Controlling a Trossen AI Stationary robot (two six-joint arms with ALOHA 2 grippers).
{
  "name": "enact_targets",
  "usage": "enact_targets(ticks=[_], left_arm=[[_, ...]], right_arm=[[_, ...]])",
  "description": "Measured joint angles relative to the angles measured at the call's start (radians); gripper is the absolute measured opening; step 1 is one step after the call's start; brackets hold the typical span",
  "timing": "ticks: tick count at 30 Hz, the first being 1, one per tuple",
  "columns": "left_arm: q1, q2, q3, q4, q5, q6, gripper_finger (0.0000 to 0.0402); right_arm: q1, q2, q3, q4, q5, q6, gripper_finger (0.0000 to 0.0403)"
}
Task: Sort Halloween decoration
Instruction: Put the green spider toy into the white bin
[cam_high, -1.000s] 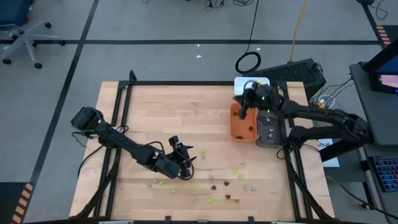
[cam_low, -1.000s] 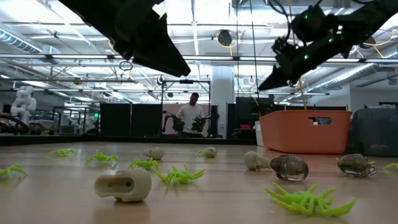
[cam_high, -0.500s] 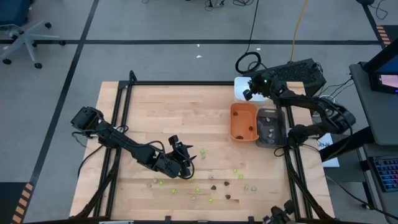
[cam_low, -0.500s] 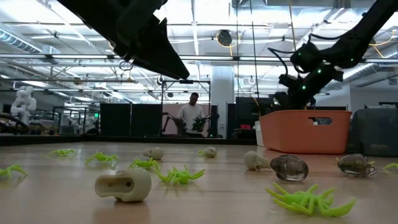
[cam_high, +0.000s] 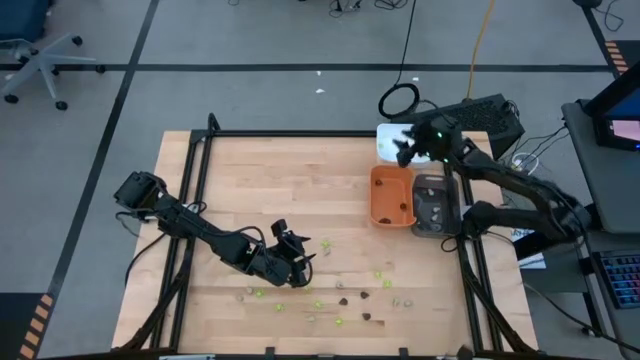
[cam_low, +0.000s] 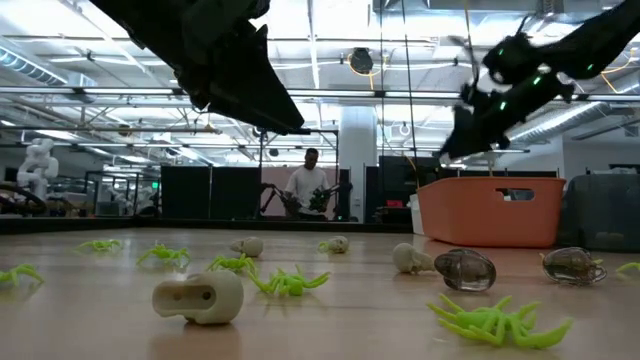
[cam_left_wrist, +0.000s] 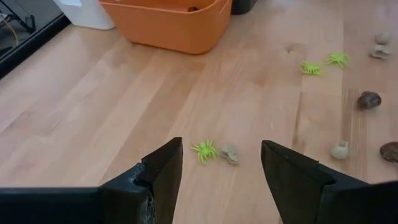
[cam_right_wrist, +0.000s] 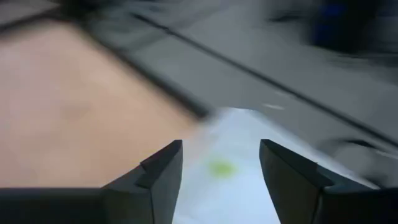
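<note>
Halloween decoration pieces lie scattered on the wooden table's near half: lime-green spiders (cam_high: 325, 243), dark brown pieces (cam_high: 343, 284) and pale beige ones (cam_high: 245, 293). My left gripper (cam_high: 298, 262) hovers open above them; in its wrist view a green spider (cam_left_wrist: 204, 149) and a beige piece (cam_left_wrist: 229, 154) lie on the table ahead, between its fingers (cam_left_wrist: 168, 165), untouched. My right gripper (cam_high: 403, 148) hangs open over the white tray (cam_high: 386, 136) at the far right. A blurred green piece (cam_right_wrist: 221, 168) shows on the white tray (cam_right_wrist: 249, 196) below its fingers.
An orange tray (cam_high: 392, 195) holding dark pieces and a grey tray (cam_high: 437, 205) stand side by side at the right edge, just nearer than the white one. A black frame (cam_high: 300, 133) borders the table. A person stands far behind the table (cam_low: 308, 185).
My right gripper has swung from above the orange tray's far end toward the far edge, over the white tray, and has opened. My left gripper has kept its place above the scattered pieces, which have not moved.
</note>
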Motion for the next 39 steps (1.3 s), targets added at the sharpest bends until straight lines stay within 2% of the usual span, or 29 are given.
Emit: enact_targets(ticks=[3, 5, 8, 13, 20, 24, 32, 35, 39], left_arm=[[0.000, 0.000, 0.000, -0.002, 0.000, 0.000, 0.0216], [0.005, 0.000, 0.000, -0.002, 0.005, 0.000, 0.0216], [0.035, 0.000, 0.000, 0.007, 0.054, 0.003, 0.0216], [0.105, 0.049, 0.000, 0.045, 0.170, 0.034, 0.0216], [0.174, 0.133, 0.000, 0.077, 0.244, 0.032, 0.0216], [0.210, 0.176, 0.000, 0.093, 0.284, 0.081, 0.0216], [0.261, 0.251, 0.001, 0.173, 0.385, 0.152, 0.0213], [0.268, 0.260, 0.001, 0.175, 0.400, 0.172, 0.0193], [0.270, 0.275, 0.003, 0.189, 0.423, 0.226, 0.0134]], right_arm=[[0.099, -0.120, -0.040, -0.009, -0.166, 0.039, 0.0202], [0.192, -0.198, -0.074, -0.019, -0.180, 0.044, 0.0202], [0.349, -0.293, -0.124, -0.067, -0.068, -0.004, 0.0200], [0.592, -0.368, -0.204, -0.047, 0.111, -0.049, 0.0191], [0.828, -0.381, -0.265, -0.007, 0.170, -0.059, 0.0188], [0.941, -0.380, -0.268, -0.001, 0.221, -0.088, 0.0187], [1.092, -0.348, -0.268, 0.090, 0.252, -0.109, 0.0187], [1.128, -0.314, -0.268, 0.109, 0.252, -0.119, 0.0187], [1.155, -0.262, -0.268, 0.125, 0.256, -0.121, 0.0187]])
